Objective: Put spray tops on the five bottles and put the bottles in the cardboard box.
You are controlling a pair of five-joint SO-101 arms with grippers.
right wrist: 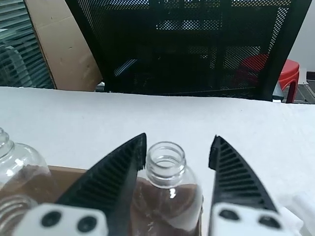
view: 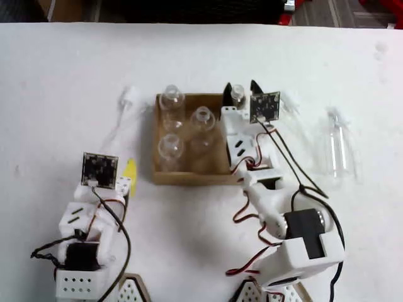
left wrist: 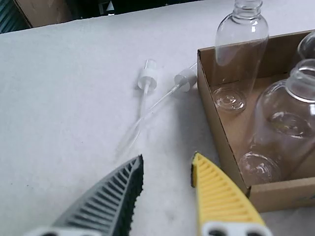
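Insp. A: R claw [right wrist: 179,137] status?
Insp. B: Open. It straddles an uncapped bottle [right wrist: 166,162] at far-right corner of cardboard box [view: 189,178]; one finger touches the neck, the other stands off.
Insp. A: L claw [left wrist: 167,157]?
Insp. B: Open, holding nothing, over table [view: 63,75] by box's near-left corner.
Insp. A: Remainder?
Insp. B: Three bottles [view: 202,117] upright in box, no tops. Fifth bottle [view: 340,148] lies on table, right of box. Two spray tops [left wrist: 147,78] on table just left of box.

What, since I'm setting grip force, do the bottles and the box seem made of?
Box: brown matte cardboard, dull with no shine. Bottles: likely clear, glossy plastic; the box floor shows through them and they glint, though glass cannot be ruled out.
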